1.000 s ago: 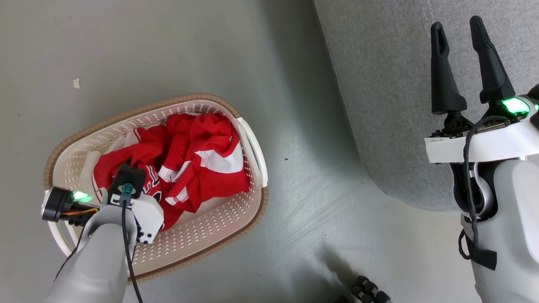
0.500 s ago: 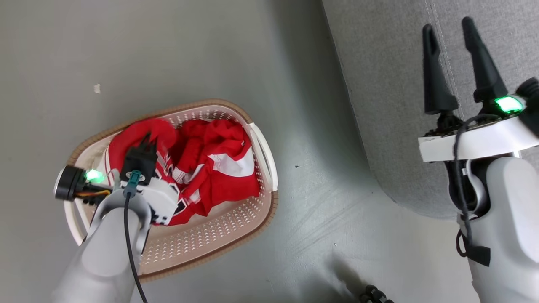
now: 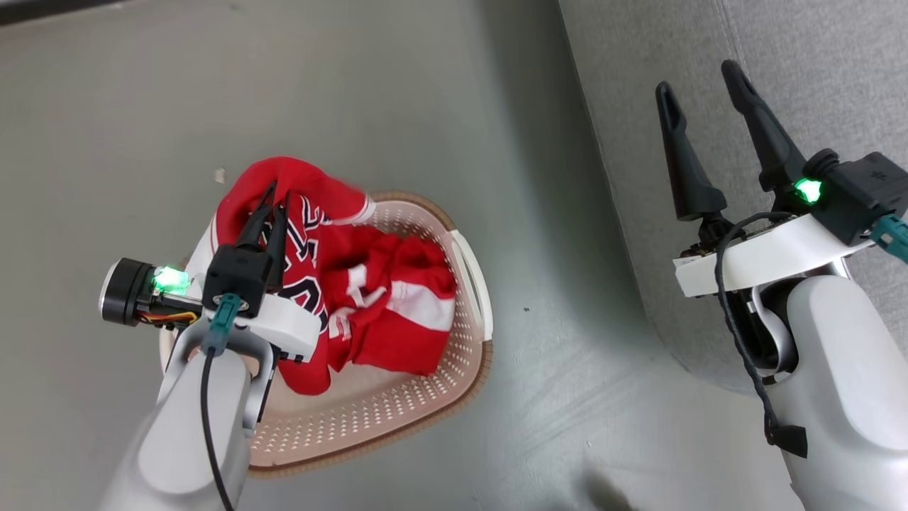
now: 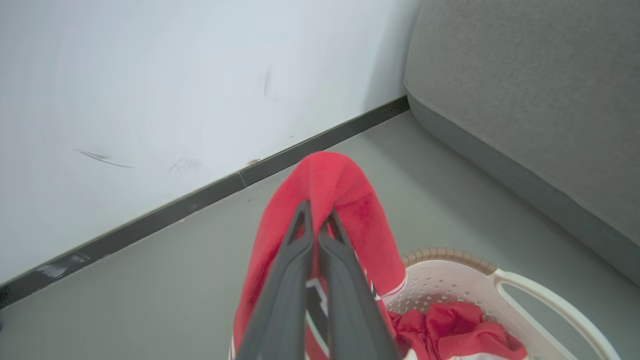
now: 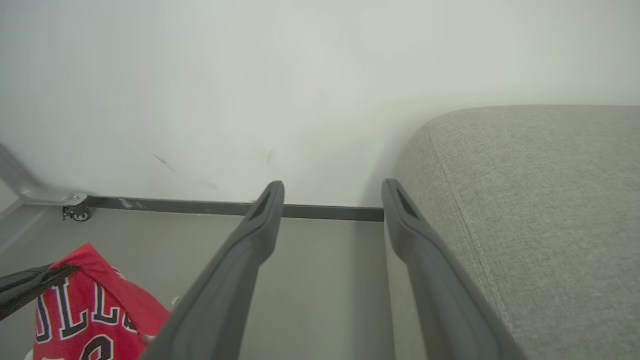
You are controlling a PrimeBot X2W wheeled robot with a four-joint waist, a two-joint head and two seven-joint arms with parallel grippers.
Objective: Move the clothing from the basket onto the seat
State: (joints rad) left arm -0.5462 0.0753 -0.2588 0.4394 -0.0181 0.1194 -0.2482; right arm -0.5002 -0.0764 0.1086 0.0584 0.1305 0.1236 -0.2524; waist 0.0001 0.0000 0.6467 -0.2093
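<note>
My left gripper (image 3: 273,195) is shut on a red garment with black-and-white lettering (image 3: 308,234), lifted above the cream basket (image 3: 397,419); the fabric drapes over the fingertips (image 4: 316,222). A second red garment with white bands (image 3: 397,312) lies in the basket (image 4: 520,285). The grey seat (image 3: 709,92) stands to the right. My right gripper (image 3: 699,74) hovers open and empty over the seat's edge (image 5: 540,210). The lifted garment (image 5: 90,315) shows at the lower left of the right wrist view.
The basket rests on a grey floor (image 3: 397,106). A white wall with a dark baseboard (image 4: 210,192) runs behind it. A small caster on a metal leg (image 5: 77,212) stands by the wall at the far left.
My left gripper has risen out of the basket with one red garment shut in it, the fabric now hanging over the basket. The head camera has shifted. The right gripper stays open.
</note>
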